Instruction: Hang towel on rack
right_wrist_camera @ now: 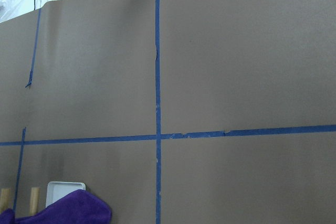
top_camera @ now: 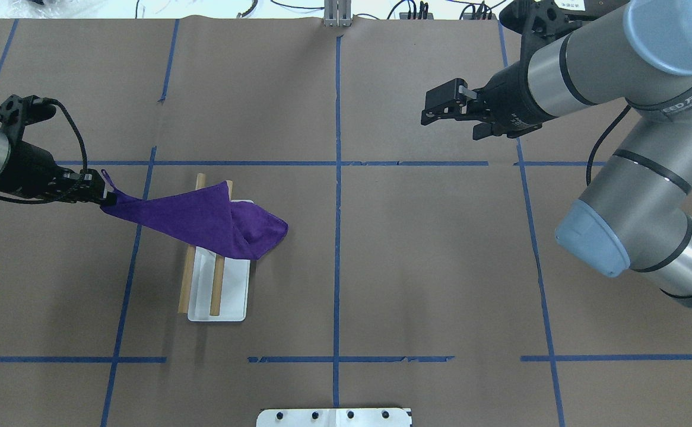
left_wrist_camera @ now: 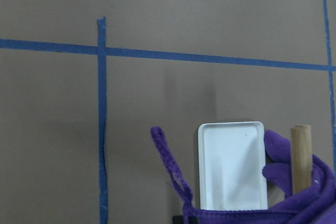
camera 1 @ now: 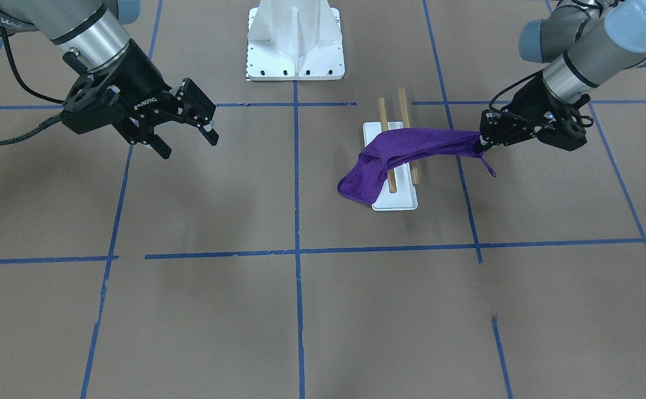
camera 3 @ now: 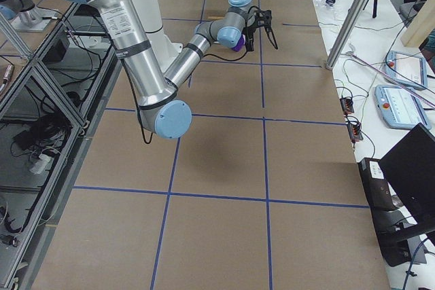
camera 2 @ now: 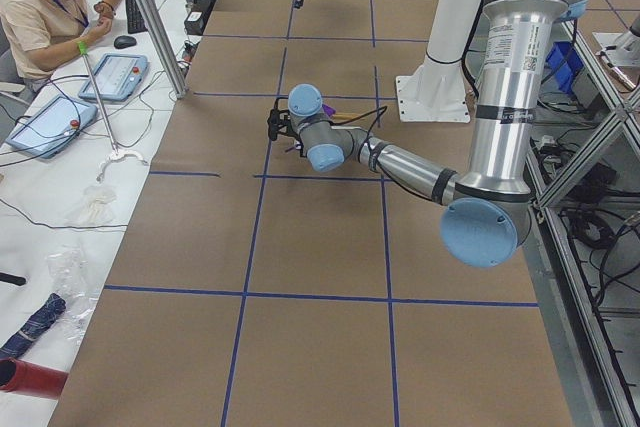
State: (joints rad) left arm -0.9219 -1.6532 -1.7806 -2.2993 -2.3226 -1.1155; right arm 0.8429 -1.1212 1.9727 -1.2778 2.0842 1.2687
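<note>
Now | towel [camera 1: 411, 147] corner pinched in left end effector [camera 1: 481, 145] | draped across rack [camera 1: 395, 201]

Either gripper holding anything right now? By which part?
Left gripper pinches the deep purple cloth towel by one corner. Right gripper is open, holding nothing.

The near arm stretches along the brown table [camera 3: 217, 229]. The right end effector [camera 3: 264, 40] hangs above it, fingers spread, with the purple towel [camera 3: 237, 45] well away from its wrist.
</note>
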